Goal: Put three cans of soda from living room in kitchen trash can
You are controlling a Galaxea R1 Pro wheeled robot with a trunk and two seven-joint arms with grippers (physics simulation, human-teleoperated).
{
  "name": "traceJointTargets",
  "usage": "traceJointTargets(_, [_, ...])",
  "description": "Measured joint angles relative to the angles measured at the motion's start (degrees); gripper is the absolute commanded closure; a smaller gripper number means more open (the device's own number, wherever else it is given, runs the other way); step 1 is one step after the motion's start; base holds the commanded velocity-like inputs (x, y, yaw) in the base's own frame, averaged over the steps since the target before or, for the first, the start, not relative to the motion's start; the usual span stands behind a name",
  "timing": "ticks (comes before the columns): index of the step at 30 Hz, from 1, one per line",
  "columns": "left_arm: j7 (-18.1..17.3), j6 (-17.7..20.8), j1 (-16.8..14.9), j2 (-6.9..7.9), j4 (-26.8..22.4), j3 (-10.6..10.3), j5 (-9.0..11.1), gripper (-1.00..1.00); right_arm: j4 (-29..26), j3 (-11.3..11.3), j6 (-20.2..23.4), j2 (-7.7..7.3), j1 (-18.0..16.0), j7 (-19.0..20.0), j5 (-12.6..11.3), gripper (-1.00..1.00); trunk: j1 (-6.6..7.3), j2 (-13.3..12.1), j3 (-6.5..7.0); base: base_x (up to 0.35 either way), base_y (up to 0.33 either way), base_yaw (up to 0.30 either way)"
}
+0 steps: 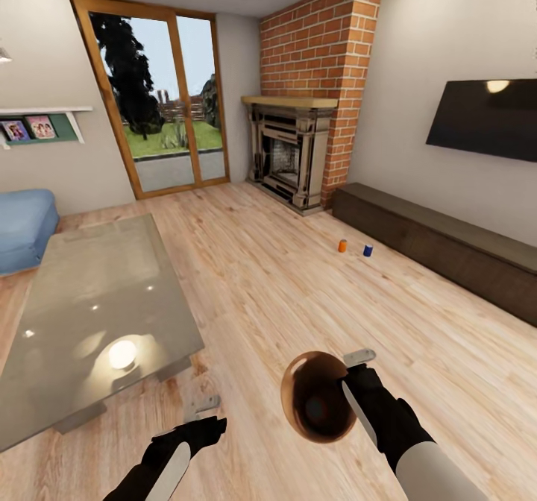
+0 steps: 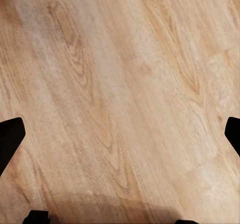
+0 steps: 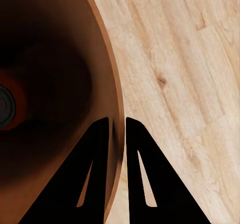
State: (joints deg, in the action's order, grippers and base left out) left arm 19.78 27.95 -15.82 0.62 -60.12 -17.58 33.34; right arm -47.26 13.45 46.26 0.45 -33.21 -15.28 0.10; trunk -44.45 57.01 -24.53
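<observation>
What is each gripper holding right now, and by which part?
The right gripper is shut on the trash can, pinching its rim with one finger inside and one outside. The left gripper is open and holds nothing.

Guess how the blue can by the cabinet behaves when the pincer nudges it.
The blue can stands upright on smooth wood floor, so it probably slides or tips easily. Once down, its round body would likely roll, perhaps into the orange can beside it.

Head cam sits high, looking forward and down across the living room toward the brick fireplace [image 1: 317, 76]. Both wrist cams point down, close to the wood floor [image 2: 120, 84], which all three views share.
</observation>
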Motion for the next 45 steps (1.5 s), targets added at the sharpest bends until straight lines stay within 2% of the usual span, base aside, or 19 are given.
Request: traceJointTargets(45, [-0.1, -0.6, 0.0, -0.09, 0.0, 0.0, -0.3, -1.0, 0.0, 0.3, 0.1, 0.07, 0.0, 0.0, -0.2, 1.0, 0.0, 0.0, 4.14, 0.0, 0.0, 0.0])
